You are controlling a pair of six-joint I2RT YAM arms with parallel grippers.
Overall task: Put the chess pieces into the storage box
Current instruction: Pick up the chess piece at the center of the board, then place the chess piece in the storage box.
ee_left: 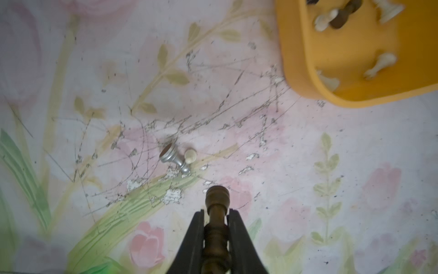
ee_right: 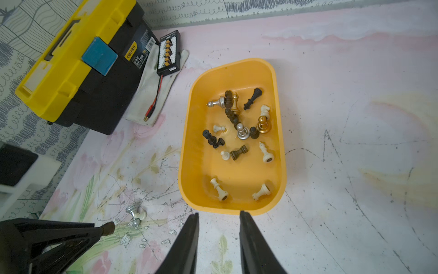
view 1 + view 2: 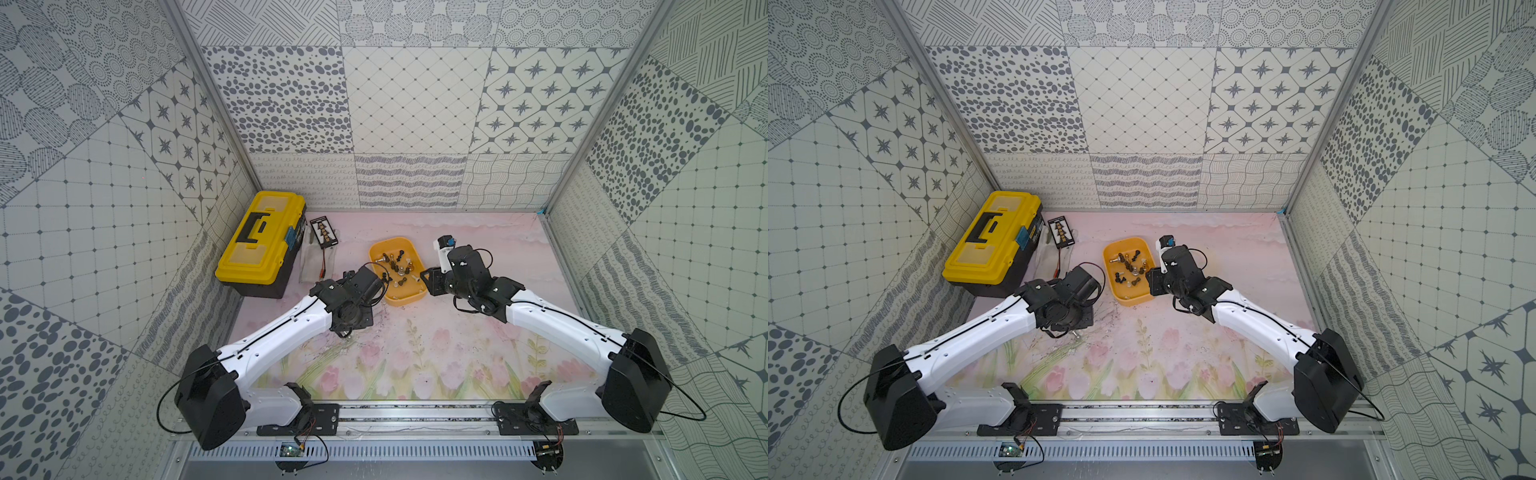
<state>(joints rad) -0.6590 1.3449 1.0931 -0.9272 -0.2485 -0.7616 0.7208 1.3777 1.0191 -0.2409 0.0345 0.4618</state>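
Two grippers share the job on a flowered pink mat. Far left, a yellow-and-black plastic toolbox and a small black board with a red lead, lying on a white cloth glove, sit apart from the work and seem to play no part in it. Next, the left gripper is clenched on a brown turned-wood chess piece. It pinches the stem with one end jutting past the fingertips, probably so the piece can be carried over the tray's wall and let fall. Just beyond it, a silver metal pawn and a small cream pawn lie touching on the mat, not yet collected. To their right, the shallow orange-yellow plastic tray holds a scatter of dark, cream, silver and gold figures, most of them toppled. At the tray's near wall the right gripper hangs parted and empty, likely keeping clear.
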